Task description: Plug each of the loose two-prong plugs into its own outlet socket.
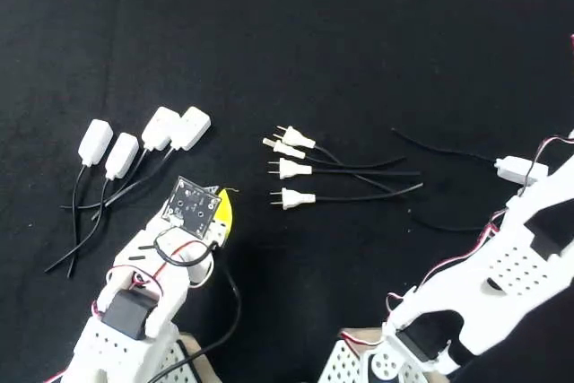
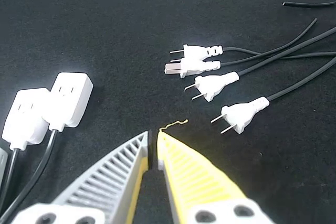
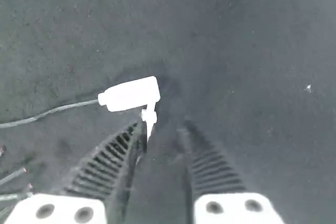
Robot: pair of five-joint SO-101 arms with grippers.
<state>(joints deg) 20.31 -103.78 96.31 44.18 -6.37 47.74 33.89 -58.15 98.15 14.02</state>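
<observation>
Four white two-prong plugs on black cords lie mid-table, prongs toward the left. Four white outlet sockets lie to their left. A fifth socket with a plug in it lies apart at the far right. My left gripper, one finger grey and one yellow, is shut and empty; it sits between the sockets and the plugs, also seen from above. My right gripper is open just behind the fifth plug, whose cord end reaches one fingertip. The plug is not between the fingers.
The black cloth table spreads wide behind the plugs and sockets. Black cords trail right from the plugs, and socket cords run toward the front left. Both arm bases stand at the front edge.
</observation>
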